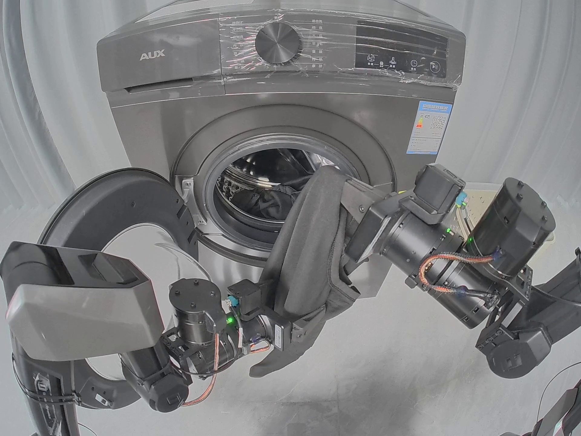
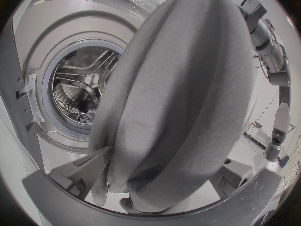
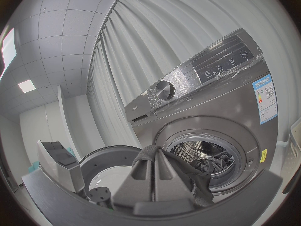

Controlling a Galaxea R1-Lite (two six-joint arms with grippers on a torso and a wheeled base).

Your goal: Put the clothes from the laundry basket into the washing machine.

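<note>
The grey washing machine (image 1: 272, 92) stands with its round door (image 1: 115, 207) swung open to the left. Dark clothes (image 1: 266, 204) lie inside the drum (image 3: 200, 148). My right gripper (image 1: 342, 186) is shut on the top of a dark grey garment (image 1: 308, 243) right at the drum's mouth, its fingers (image 3: 142, 176) pressed together on the cloth. The garment hangs down in front of the machine. My left gripper (image 1: 308, 325) is at its lower end, open, with the cloth (image 2: 175, 94) draped between its spread fingers (image 2: 94, 167).
A white perforated laundry basket (image 3: 293, 148) sits to the right of the machine, behind my right arm. White curtains (image 1: 520, 92) hang behind the machine. The open door takes up the space at lower left, and the floor (image 1: 399, 358) in front is bare.
</note>
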